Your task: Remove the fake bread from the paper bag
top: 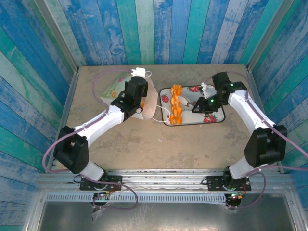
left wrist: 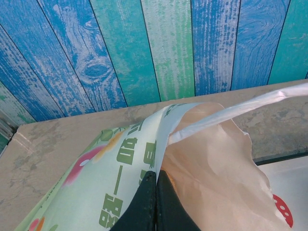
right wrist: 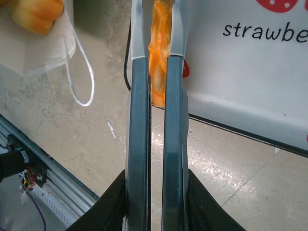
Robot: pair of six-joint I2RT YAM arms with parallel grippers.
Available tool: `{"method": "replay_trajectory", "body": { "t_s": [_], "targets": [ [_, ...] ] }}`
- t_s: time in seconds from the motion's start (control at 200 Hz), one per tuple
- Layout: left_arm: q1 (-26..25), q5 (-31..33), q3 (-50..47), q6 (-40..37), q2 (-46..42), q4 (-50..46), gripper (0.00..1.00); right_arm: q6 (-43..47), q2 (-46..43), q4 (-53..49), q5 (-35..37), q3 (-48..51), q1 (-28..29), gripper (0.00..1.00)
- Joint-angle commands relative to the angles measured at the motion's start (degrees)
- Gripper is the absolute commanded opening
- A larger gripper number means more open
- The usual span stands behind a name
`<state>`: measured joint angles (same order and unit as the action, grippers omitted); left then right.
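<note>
- My left jaws are pinched shut on the rim of the tall white paper bag (left wrist: 120,168), which lies on the worktop (top: 144,144).
- My right jaws grip tongs that pinch an orange toy bread piece (right wrist: 160,48) over the white strawberry tray (right wrist: 250,82).
- Next I should drop it there, then fetch the yellow roll (right wrist: 36,14) at the bag's mouth.

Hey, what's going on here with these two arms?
The left end effector is shut on the rim of the paper bag, which lies on its side. The right end effector holds tongs that pinch an orange pastry over the strawberry tray.
</note>
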<state>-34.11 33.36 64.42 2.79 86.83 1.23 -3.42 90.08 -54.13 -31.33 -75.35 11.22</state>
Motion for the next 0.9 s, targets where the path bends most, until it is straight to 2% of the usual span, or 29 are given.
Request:
{"method": "replay_trajectory", "body": {
  "t_s": [0.0, 0.466, 0.611, 0.701, 0.896],
  "targets": [
    [0.09, -0.38, 0.16, -0.24, -4.71, 2.89, 0.00, 1.23, 2.16, 1.37, -2.10, -1.98, 0.73, 0.02],
    [0.09, -0.56, 0.79, 0.18, -3.59, 2.61, 0.00, 1.12, 15.36, 3.32, -9.02, -10.45, 1.36, 0.02],
    [0.09, -0.49, 0.70, 0.11, -3.74, 2.63, 0.00, 1.57, 18.48, 2.40, -8.49, -12.26, 1.35, 0.02],
    [0.08, -0.49, 0.70, 0.20, -3.68, 2.70, 0.00, 1.54, 19.63, 1.77, -7.13, -12.93, 1.24, 0.04],
    [0.13, -0.41, 0.88, 0.28, -3.44, 2.67, 0.00, 0.51, 20.75, 1.53, -5.44, -12.68, 0.70, 0.14]
  ]
}}
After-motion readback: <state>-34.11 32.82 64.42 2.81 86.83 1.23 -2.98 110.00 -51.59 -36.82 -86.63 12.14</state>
